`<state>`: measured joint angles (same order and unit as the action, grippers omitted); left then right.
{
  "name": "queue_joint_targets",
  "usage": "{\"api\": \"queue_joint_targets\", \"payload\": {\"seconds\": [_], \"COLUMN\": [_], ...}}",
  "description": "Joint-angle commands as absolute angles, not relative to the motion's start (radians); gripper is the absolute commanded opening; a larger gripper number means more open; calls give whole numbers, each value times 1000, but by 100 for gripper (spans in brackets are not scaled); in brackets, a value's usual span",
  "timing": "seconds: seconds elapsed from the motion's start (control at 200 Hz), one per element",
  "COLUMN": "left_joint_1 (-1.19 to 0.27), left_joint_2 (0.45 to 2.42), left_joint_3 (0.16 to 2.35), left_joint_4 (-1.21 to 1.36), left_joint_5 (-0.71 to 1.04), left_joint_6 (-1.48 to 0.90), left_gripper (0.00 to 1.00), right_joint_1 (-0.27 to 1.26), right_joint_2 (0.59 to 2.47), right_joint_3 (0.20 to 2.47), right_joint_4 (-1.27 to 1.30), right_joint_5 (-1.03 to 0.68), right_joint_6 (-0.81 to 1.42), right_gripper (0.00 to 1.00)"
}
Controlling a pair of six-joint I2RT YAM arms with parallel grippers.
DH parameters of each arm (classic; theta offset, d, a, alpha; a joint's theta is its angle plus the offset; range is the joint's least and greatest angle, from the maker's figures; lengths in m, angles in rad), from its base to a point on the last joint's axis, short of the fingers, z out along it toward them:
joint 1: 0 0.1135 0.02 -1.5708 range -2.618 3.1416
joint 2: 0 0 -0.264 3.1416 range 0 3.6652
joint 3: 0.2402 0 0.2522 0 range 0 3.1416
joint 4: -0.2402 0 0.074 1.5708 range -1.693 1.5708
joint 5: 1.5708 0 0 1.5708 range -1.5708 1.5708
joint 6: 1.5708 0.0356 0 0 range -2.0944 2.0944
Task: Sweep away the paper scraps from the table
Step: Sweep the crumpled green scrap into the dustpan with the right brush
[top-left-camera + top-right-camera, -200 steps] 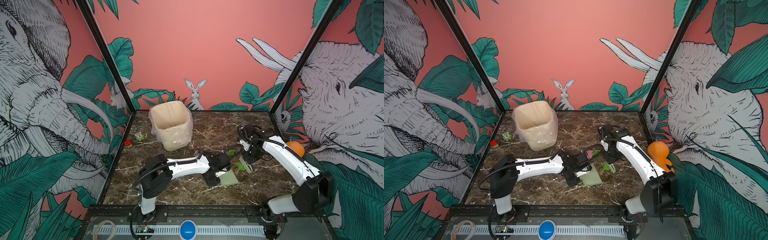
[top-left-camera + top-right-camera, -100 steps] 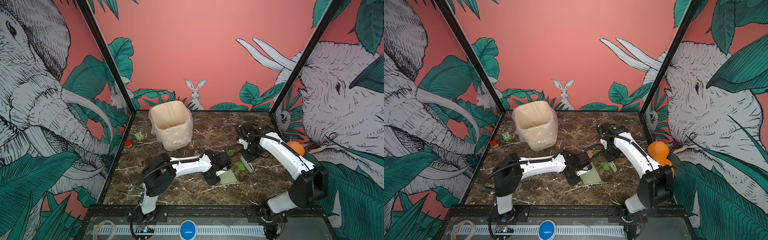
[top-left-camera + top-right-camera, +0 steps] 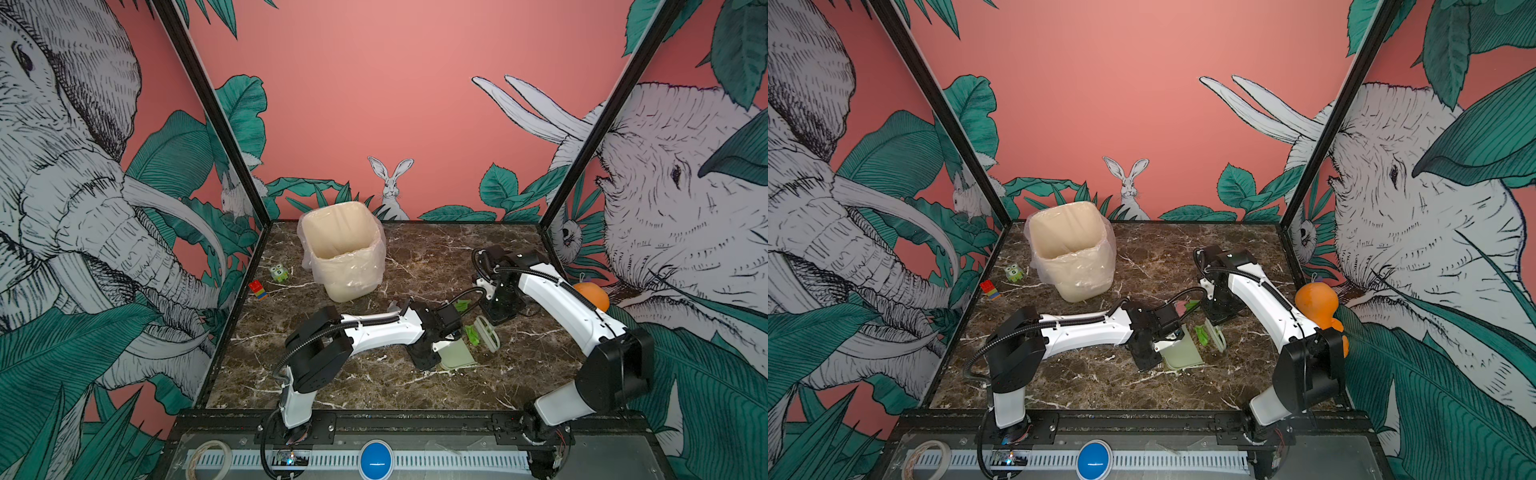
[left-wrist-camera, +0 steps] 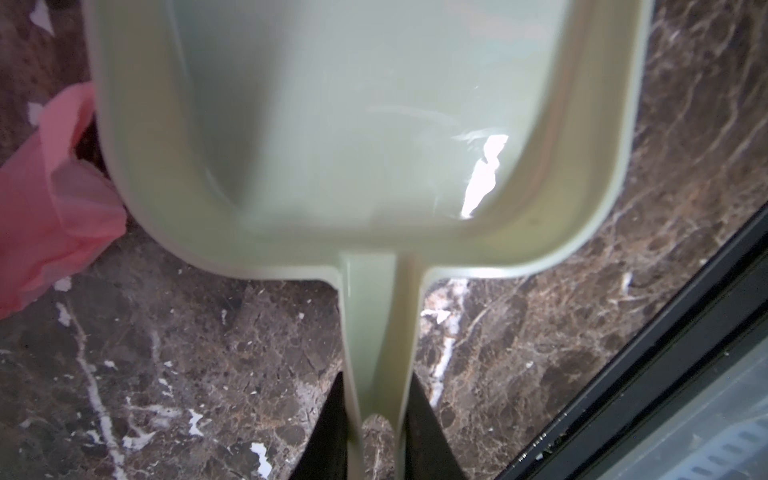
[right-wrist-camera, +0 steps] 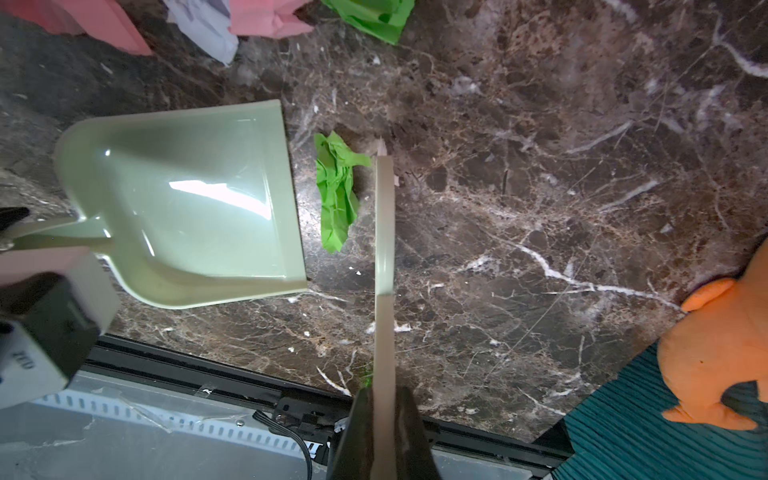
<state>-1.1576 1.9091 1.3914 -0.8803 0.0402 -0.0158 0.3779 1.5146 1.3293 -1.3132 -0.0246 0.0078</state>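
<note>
Your left gripper (image 4: 376,419) still pinches pale green plastic dustpan (image 4: 353,124) by handle; right gripper (image 5: 384,399) still clamps pale green brush (image 5: 384,220), crumpled green paper scrap (image 5: 336,195) just ahead of it.

Green scrap (image 3: 471,335) between pale dustpan (image 3: 457,354) and, seemingly, a brush (image 3: 487,338)

Counter (image 3: 374,386) open at 6 o'clock | bin (image 3: 353,282) blocks 11 o'clock | dustpan (image 3: 457,354), brush (image 3: 487,338) obstruct centre
</note>
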Motion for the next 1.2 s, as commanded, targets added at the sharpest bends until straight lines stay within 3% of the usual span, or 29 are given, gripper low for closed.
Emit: {"api": "queue_joint_targets", "payload": {"seconds": [0.0, 0.525, 0.765, 1.196], "left_joint_1": [-1154, -1150, -1150, -1150], "left_joint_2": [1915, 1910, 1902, 1911], "left_joint_3": [1403, 1382, 1370, 1376], "left_joint_4": [-881, -867, -860, -862], "left_joint_5": [36, 39, 39, 41], "left_joint_6": [-15, -26, -28, -23], "left_gripper": [0, 0, 0, 0], "right_joint_1": [397, 465, 368, 327], "right_joint_2": [1483, 1376, 1339, 1522], "right_joint_3": [1328, 1319, 1324, 1357], "right_joint_4": [-1326, -1345, -1362, -1333], "right_joint_5": [-90, -293, -137, 18], "right_joint_6": [32, 92, 110, 56], "right_gripper": [0, 0, 0, 0]}}
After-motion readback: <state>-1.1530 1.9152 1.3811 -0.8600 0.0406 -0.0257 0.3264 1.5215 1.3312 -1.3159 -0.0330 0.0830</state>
